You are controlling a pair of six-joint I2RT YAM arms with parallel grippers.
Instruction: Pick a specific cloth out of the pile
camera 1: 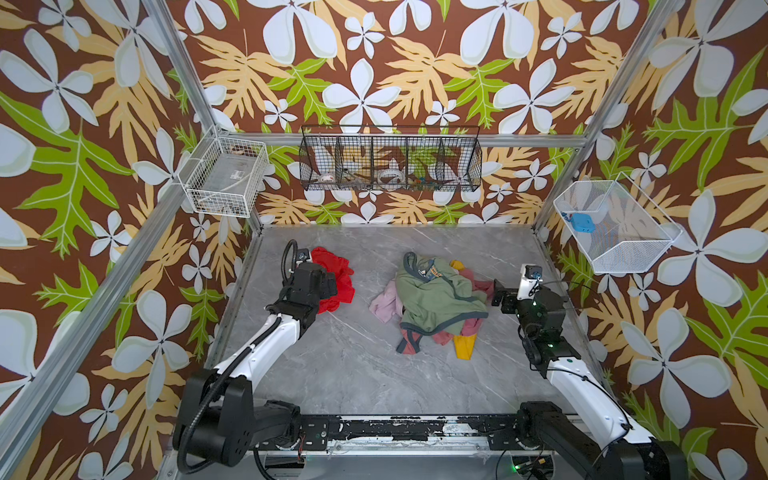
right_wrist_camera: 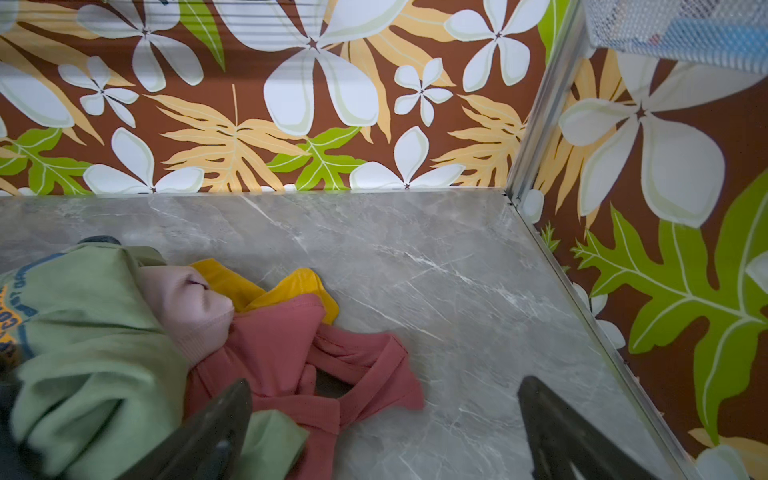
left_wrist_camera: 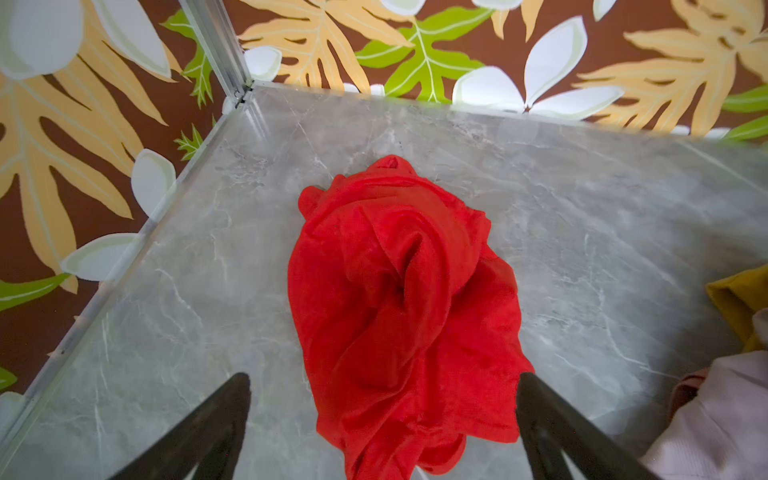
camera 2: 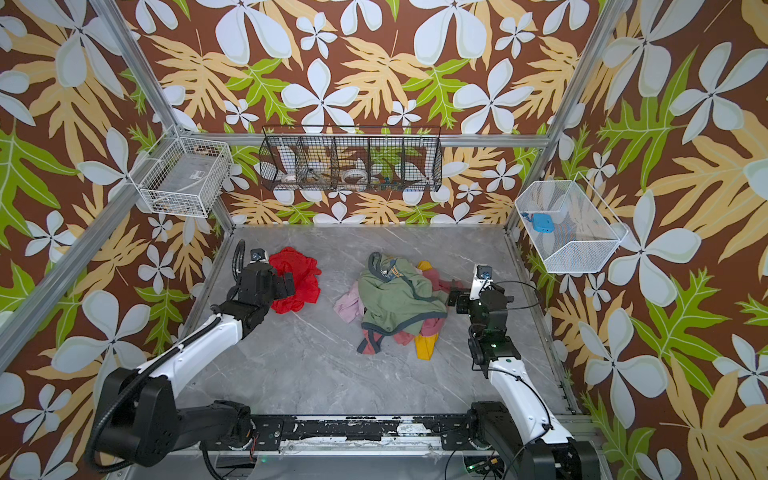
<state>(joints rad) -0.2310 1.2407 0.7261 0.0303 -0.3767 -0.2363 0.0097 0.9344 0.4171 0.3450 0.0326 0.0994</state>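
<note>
The cloth (camera 1: pixel 337 276), bright red, thin and crumpled into soft folds, lies alone on the grey marble-patterned table (camera 1: pixel 374 365) near the far left corner, well apart from the pile (camera 1: pixel 436 299) at the middle. Nothing lies between them but bare tabletop.

The left gripper (left_wrist_camera: pixel 384 378) hangs over the cloth's near edge with its two dark fingers (left_wrist_camera: pixel 216 424) spread wide on either side of the fabric, gripping nothing. The right gripper (right_wrist_camera: pixel 384 384) is also spread wide and empty, just beside the pile's right edge.

The pile shows four pieces: a sage-green top (camera 1: pixel 440 291) with grey-blue trim uppermost, a pale pink piece (camera 1: pixel 384 305), a ribbed dusty-rose garment (right_wrist_camera: pixel 291 353) and a yellow piece (camera 1: pixel 463 347).

Three wire baskets hang on the floral walls: a white one (camera 1: pixel 224 176), a black partitioned one (camera 1: pixel 390 158), and a white mesh one (camera 1: pixel 615 226) holding a blue object (camera 1: pixel 579 222).
</note>
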